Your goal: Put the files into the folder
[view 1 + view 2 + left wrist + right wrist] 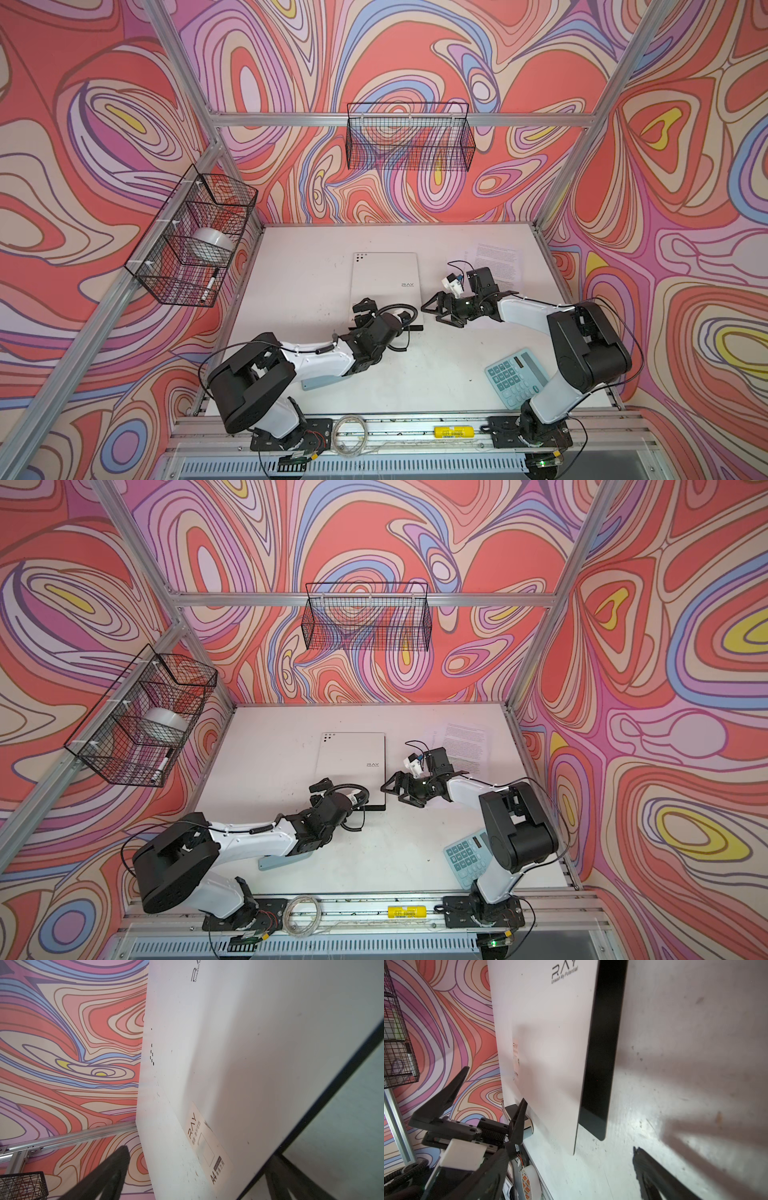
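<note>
On the white tabletop (299, 282), left jaws and right jaws gape empty at the closed folder's (386, 278) near corners, files (498, 255) beyond the right jaws partly hidden by that arm (523, 309).

This was a robotics lab test cell, not a home or an office. A flat white bench (299, 266) was boxed in by a frame of silver aluminium struts (332, 119). Walls printed with red, pink and blue swirls (415, 62) rose behind and beside the bench. A black-and-white left robot arm (316, 357) and a matching right robot arm (523, 311) were mounted on a grooved metal rail (395, 432) along the bench's near edge. Two black wire baskets, one at the back (409, 137) and one at the side (191, 237), hung from the struts above the bench.
</note>
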Robot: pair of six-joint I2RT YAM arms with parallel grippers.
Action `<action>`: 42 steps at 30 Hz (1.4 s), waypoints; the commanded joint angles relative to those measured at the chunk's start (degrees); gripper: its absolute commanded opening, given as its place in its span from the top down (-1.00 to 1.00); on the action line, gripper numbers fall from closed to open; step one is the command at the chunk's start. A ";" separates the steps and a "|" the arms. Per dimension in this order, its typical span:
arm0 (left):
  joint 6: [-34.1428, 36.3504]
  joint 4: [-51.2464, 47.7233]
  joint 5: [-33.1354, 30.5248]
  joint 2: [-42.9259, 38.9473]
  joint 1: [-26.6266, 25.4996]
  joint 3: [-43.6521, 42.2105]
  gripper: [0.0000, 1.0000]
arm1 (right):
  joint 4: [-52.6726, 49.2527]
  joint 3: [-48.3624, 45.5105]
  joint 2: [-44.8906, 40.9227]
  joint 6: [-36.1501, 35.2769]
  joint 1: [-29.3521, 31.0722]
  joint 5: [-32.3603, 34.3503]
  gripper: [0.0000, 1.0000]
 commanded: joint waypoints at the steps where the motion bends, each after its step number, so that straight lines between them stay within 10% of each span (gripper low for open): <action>1: -0.92 1.85 -1.29 0.61 -0.32 -0.15 -1.00 | 3.95 2.43 1.91 1.50 1.43 -0.68 -0.96; 31: -3.48 -11.21 5.65 -3.68 -0.10 2.56 -1.00 | 14.52 9.22 11.49 9.42 3.18 -8.60 -0.96; 42: -11.75 -32.22 23.91 -12.14 11.12 9.37 -1.00 | 15.97 9.32 10.61 12.26 3.20 -9.05 -0.96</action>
